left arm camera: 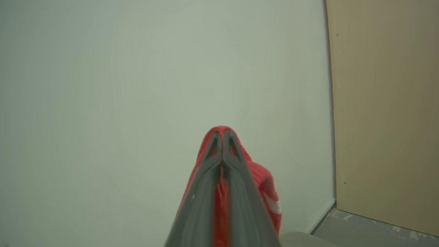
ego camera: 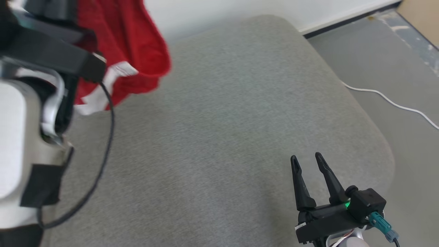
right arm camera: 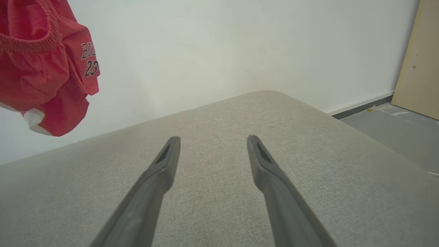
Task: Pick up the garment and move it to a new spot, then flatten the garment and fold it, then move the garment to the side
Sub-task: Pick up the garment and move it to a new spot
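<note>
Red fabric garment (ego camera: pixel 130 44) with white trim and dark lettering, hanging in the air at far left, clear of the grey fabric-covered counter (ego camera: pixel 223 120) with rounded corners. Clenched tight on a bunch of that red cloth: left claw (left arm camera: pixel 223 135), fingers pressed together, cloth draped around and below them. Released and spread wide at near right: right claw (ego camera: pixel 306 156), low over bare counter, grasping nothing, well apart from the garment. Beyond the counter's right edge, grey floor (ego camera: pixel 394 51) with thin white cable (ego camera: pixel 387 99); white wall (right arm camera: pixel 223 44) behind.
</note>
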Available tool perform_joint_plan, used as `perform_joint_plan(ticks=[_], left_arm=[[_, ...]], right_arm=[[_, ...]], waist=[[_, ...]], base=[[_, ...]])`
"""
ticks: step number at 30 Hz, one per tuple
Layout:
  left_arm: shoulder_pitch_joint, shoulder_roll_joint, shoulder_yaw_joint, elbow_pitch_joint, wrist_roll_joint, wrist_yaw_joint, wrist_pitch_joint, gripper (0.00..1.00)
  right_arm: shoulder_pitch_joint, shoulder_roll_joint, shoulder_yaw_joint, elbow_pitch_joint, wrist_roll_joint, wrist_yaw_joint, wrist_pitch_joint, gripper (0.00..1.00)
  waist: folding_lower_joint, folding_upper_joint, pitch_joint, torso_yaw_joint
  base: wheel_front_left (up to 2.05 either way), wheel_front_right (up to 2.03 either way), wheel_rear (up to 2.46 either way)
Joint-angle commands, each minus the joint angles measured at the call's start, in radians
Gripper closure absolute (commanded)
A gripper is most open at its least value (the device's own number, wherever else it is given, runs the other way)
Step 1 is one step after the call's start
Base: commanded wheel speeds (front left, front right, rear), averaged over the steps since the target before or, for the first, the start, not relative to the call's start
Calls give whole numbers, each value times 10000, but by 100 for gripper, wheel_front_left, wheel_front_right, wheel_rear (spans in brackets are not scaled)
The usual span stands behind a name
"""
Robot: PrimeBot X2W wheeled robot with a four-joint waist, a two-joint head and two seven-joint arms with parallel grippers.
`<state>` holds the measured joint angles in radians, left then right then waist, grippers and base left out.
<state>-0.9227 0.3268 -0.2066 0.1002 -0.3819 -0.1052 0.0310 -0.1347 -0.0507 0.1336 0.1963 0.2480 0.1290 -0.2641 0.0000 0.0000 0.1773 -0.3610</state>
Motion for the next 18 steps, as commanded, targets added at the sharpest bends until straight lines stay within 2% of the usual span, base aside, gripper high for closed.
perform_joint_plan(ticks=[1,7,18], left_arm=[[208,-70,-17,-31,-158,50,-48,100],[1375,-455,-298,172,-250,248,-291,100],[4578,-1023,-106,1071,-1030,670,-1297,100]], right_arm=[[117,11,-6,10,77,34,-6,0],[53,12,-130,9,132,34,-6,0],[-228,9,-261,66,122,34,-6,0]], waist=[[0,0,80,-402],[0,0,231,-491],[0,0,406,-41]], base=[[0,0,0],[0,0,0],[0,0,0]])
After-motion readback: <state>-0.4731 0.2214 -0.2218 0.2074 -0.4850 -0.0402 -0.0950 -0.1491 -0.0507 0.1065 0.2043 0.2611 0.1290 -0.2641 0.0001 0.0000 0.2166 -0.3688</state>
